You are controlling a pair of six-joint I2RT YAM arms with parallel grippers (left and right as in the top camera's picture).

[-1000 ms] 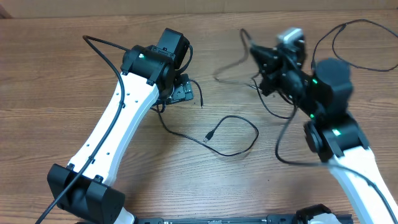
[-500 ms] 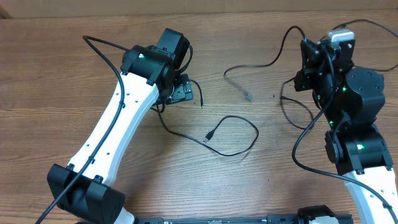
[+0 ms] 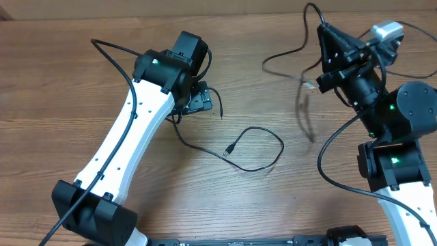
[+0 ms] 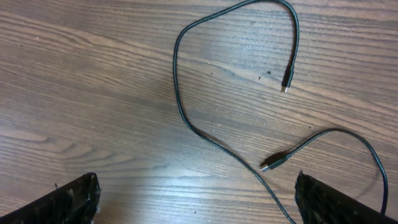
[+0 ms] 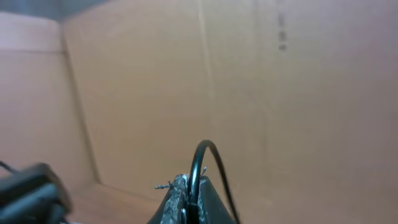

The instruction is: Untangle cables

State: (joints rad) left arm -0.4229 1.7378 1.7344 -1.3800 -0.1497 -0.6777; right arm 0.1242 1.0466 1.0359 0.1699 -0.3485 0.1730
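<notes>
One thin black cable [image 3: 263, 160] lies in an open loop on the wooden table, with its plug [image 3: 231, 147] near the middle. In the left wrist view this cable [image 4: 186, 118] curves across the wood, with two plug ends [image 4: 285, 84] [image 4: 271, 165] showing. My left gripper [image 3: 200, 101] [image 4: 199, 208] hangs open well above the table, nothing between its fingers [image 4: 74, 199]. My right gripper [image 3: 323, 34] [image 5: 190, 196] is raised at the back right, shut on a second cable [image 3: 287, 51] [image 5: 204, 155]. That cable loops over the fingertips and trails down, blurred.
A brown cardboard wall [image 5: 249, 74] stands behind the table's far edge. Thicker black arm cables run along the left arm [image 3: 119, 58] and behind the right arm [image 3: 382, 31]. The right arm's base [image 3: 392, 171] stands at the right side.
The right gripper has swung up and to the right, carrying its cable off the table so its free end now dangles. The left arm and the looped cable have not moved.
</notes>
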